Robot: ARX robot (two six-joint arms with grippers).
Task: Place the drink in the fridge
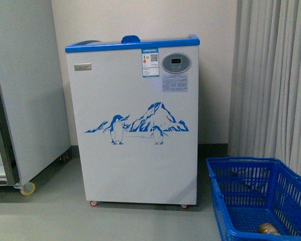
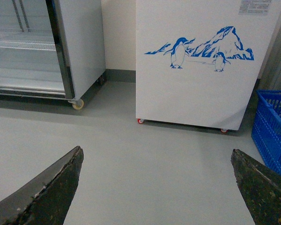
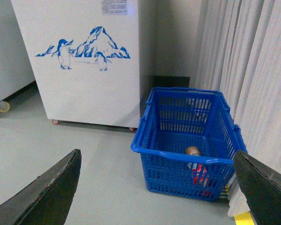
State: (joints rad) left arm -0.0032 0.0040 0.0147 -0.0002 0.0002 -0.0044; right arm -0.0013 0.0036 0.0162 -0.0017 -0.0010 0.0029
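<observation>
Claws: left claw (image 2: 155, 152), right claw (image 3: 157, 153) wide, empty.
Drink: drink (image 3: 193, 151) in basket (image 3: 166, 176) beyond right claw.
Fridge: fridge (image 1: 133, 165) ahead, drink undelivered.

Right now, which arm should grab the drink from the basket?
Right, probably. The drink bottle lies in the blue basket, straight ahead of the open right claw; the left claw faces the fridge.
</observation>
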